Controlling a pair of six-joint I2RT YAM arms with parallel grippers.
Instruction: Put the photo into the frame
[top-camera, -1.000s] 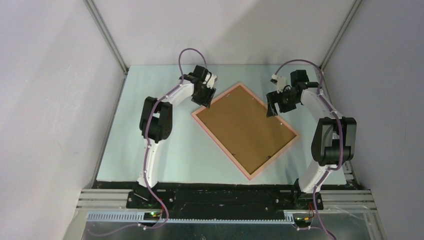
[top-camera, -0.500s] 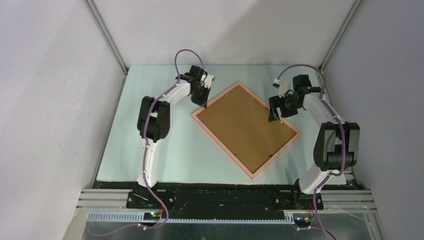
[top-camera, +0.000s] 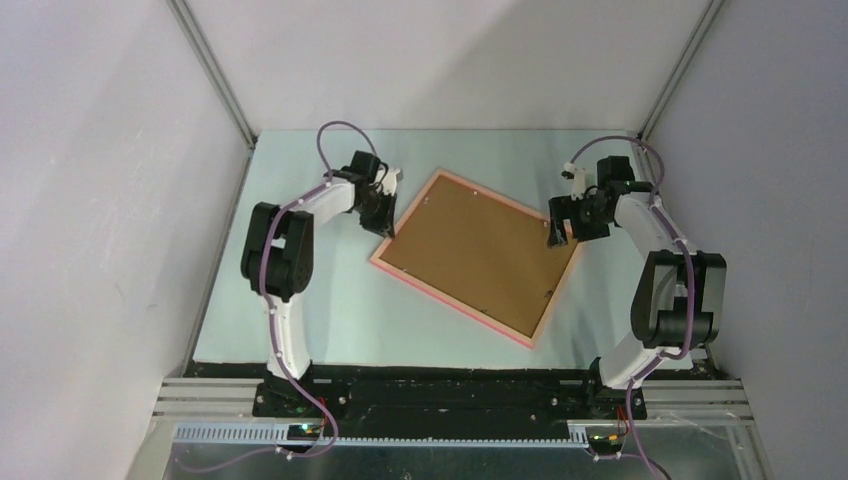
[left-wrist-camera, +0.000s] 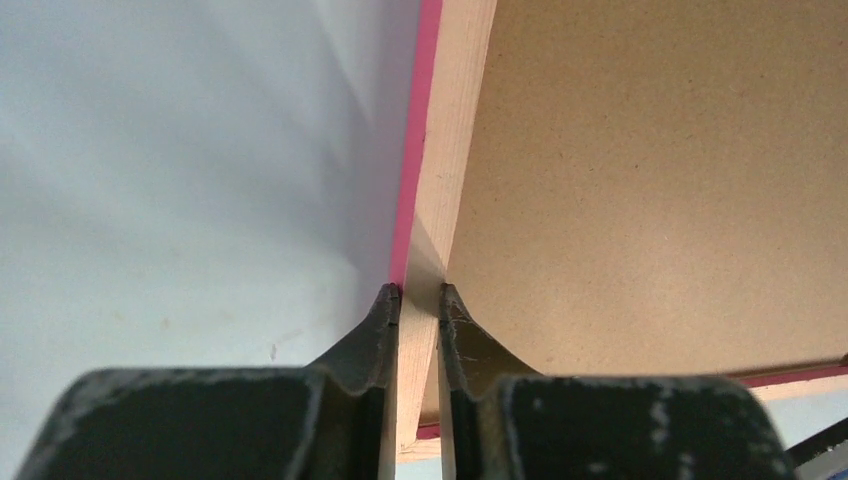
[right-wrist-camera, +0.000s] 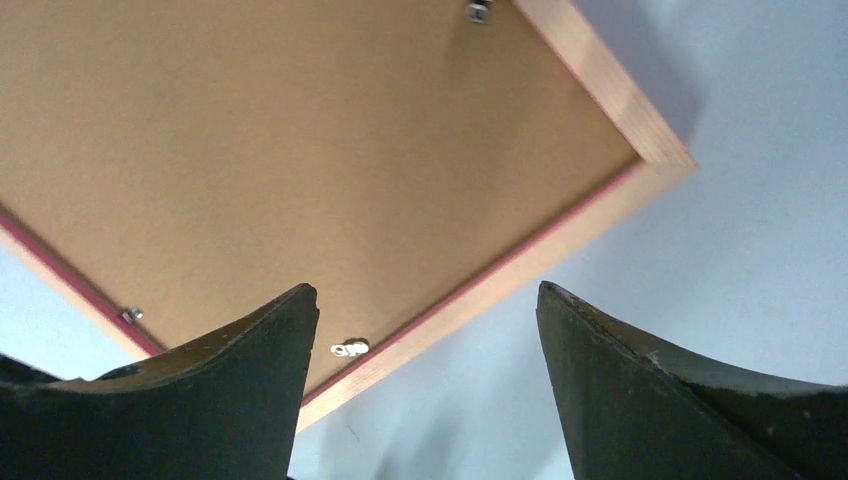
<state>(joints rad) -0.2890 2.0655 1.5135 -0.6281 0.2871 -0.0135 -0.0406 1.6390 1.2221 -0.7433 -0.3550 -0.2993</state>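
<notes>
From where I stand, the frame (top-camera: 450, 302) lies back-up in the middle of the table (top-camera: 300, 300), turned so its corners point roughly to 12, 3, 6 and 9 o'clock. The brown backing board (top-camera: 475, 255) fills it. I cannot see the photo from above or from either wrist camera, so I cannot say where it is.

The left claw (top-camera: 386, 228) is at the frame's 9 to 10 o'clock side and pinches the thin wooden rail (left-wrist-camera: 440, 150), one finger on the pink outer face and the other on the inner side next to the board (left-wrist-camera: 650, 180). The right claw (top-camera: 556, 236) hangs over the 3 o'clock corner with its jaws spread wide and nothing between them. Below it, the rail (right-wrist-camera: 600, 75) and the small metal tabs (right-wrist-camera: 350, 348) along the board's edge are in plain view.

My guess is that the left side is turning the frame while the right side gets ready to free the board. To do that well, the pinch should stay square on the rail alone and not catch the board's edge, or the board will bind. The right claw is probably too wide to work a tab as it stands. It would do better to narrow, come down beside one tab, and turn it gently so the frame does not skid.
</notes>
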